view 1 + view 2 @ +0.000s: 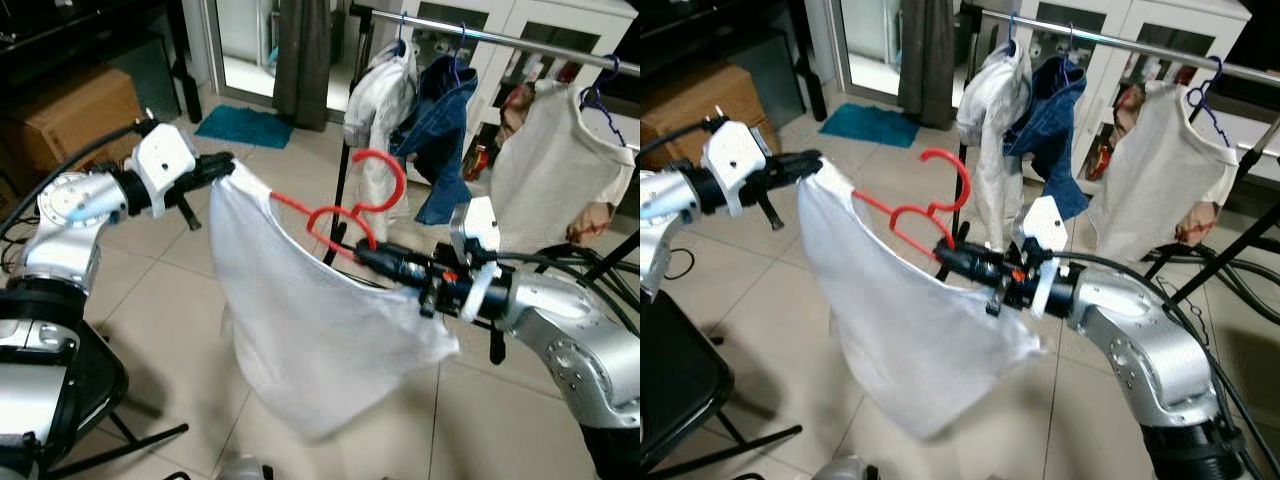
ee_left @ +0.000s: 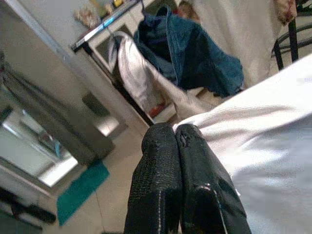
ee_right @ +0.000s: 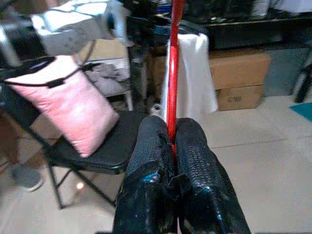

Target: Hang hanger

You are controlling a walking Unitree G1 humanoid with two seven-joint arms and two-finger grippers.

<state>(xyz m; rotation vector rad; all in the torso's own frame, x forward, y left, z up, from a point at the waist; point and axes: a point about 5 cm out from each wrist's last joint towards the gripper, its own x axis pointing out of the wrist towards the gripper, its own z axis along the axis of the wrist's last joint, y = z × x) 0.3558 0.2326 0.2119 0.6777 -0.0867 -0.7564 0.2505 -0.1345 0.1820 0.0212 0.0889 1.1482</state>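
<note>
White garment (image 1: 310, 320) hides most of red hanger (image 1: 345, 215) (hook visible).

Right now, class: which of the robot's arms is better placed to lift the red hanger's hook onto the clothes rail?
Right, probably. The right tool clamps the red hanger just below its hook, nearest the rail. The left tool only pinches the white garment.

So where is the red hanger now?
In the head views the red hanger is held mid-air between the grippers, inside the white shirt, below the rail.
</note>
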